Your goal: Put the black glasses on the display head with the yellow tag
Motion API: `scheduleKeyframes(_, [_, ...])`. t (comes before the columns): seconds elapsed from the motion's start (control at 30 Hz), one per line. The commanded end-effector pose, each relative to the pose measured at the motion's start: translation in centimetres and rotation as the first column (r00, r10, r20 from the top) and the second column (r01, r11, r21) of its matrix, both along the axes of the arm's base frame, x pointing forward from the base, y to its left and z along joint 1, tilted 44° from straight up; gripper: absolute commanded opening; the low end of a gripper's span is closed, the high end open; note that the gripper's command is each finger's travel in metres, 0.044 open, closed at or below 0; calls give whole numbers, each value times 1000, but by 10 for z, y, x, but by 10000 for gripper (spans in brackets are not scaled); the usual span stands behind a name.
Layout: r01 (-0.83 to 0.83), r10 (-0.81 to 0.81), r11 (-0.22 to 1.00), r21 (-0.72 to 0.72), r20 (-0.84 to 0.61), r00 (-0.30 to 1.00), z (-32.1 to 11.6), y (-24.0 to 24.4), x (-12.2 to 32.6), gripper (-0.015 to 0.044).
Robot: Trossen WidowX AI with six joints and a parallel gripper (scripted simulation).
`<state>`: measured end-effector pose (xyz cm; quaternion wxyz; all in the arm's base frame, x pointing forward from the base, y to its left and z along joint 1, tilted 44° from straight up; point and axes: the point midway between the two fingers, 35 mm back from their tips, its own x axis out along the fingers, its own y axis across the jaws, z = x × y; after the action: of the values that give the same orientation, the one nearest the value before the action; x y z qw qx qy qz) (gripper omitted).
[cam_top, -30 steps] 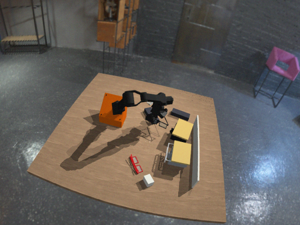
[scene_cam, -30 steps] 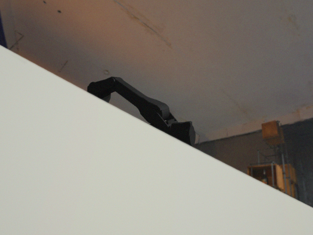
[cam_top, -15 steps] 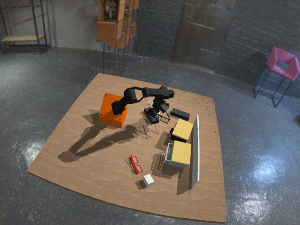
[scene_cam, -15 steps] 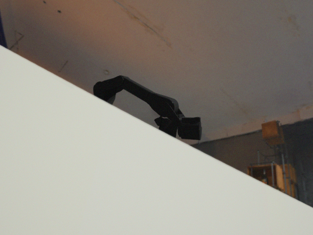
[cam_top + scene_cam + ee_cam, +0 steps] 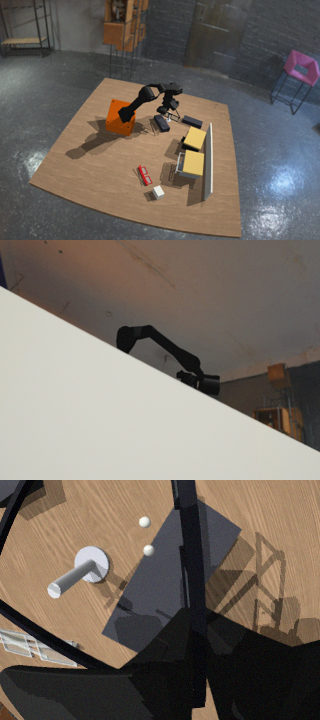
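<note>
My gripper (image 5: pixel 164 112) (image 5: pixel 192 616) is shut on the black glasses (image 5: pixel 179 117) (image 5: pixel 192 570) and holds them above the table, over the area of a dark block and a white peg. In the wrist view their long dark bar runs upright and thin curved parts reach left; two pale beads (image 5: pixel 144 522) show beside the bar. In the top view, two display heads stand right of the gripper under yellow tops, the far one (image 5: pixel 195 137) and the near one (image 5: pixel 193 162). Both tops look yellow, so I cannot tell which carries the tag. The faces are mostly hidden.
Dark blocks (image 5: pixel 161 123) (image 5: pixel 155 585) (image 5: pixel 192 121) flank a white peg (image 5: pixel 168 118) (image 5: pixel 75 578). Silver glasses (image 5: pixel 177 164) are at the near head; clear glasses (image 5: pixel 38 646) show lower left. Red glasses (image 5: pixel 143 177), a white cube (image 5: pixel 158 192) and a pale panel (image 5: pixel 208 162) (image 5: pixel 103 420) stand around.
</note>
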<state>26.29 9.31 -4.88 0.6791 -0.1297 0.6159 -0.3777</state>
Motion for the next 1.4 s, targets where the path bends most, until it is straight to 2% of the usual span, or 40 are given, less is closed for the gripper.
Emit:
scheduleKeyframes(0.0, [4, -4, 1000, 4, 2, 1000, -16, 17, -7, 0])
scheduleKeyframes(0.23, [8, -8, 1000, -6, 3, 1000, -46, 44, -26, 0])
scheduleKeyframes(0.4, [8, -8, 1000, -7, 3, 1000, -49, 47, -28, 0])
scheduleKeyframes(0.83, [8, -8, 1000, -9, 4, 1000, -92, 6, -31, 0])
scheduleKeyframes(1.37, [8, -8, 1000, -9, 4, 1000, -90, 3, -40, 0])
